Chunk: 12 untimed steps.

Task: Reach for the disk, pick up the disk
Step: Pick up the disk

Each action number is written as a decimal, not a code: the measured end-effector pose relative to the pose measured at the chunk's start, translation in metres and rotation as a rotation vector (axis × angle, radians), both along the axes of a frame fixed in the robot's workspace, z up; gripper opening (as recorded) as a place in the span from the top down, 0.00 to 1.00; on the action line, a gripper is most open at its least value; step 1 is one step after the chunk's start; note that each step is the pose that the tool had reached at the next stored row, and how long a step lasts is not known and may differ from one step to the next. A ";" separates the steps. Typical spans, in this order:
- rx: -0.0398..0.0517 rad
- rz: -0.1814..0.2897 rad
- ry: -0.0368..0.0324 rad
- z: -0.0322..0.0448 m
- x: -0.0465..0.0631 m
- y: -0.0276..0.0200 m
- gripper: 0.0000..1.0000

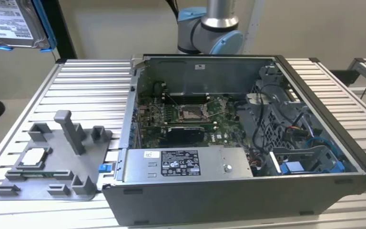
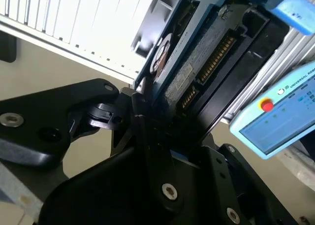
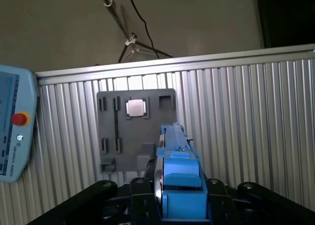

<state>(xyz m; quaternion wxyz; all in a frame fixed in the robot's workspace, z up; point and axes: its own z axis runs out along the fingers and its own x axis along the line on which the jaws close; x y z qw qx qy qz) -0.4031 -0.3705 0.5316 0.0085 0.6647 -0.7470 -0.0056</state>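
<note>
Though lifted well clear of the slatted table [image 1: 87, 81], hangs high at ten o'clock from the open computer case [image 1: 234, 143] in the exterior view. At eight o'clock from that case: grey fixture tray [image 1: 93, 160], lying flat on the table. Caught in both wrist views: blue teach pendant [image 3: 15, 131]. Next down in size, gripper [image 3: 179, 205] closed around the disk [image 1: 15, 21], black fingers [image 3: 140, 200] on either side of it, held edge-on in the first wrist view and circuit-board side showing in the second wrist view; label face and blue frame plain in the exterior view. Judged nearly complete: reach done, grasp made, disk already aloft (little left beyond holding firm). Smallest of all: square processor chip [image 1: 32, 157] seated in the tray at eight o'clock from its tall post [image 1: 68, 129], not the target and left alone
</note>
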 end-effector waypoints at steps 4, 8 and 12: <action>0.0000 0.000 -0.0001 -0.0002 0.016 0.0000 1.00; 0.0000 0.000 0.0000 -0.0005 0.032 0.0000 1.00; 0.0001 0.000 -0.0001 -0.0007 0.049 0.0000 1.00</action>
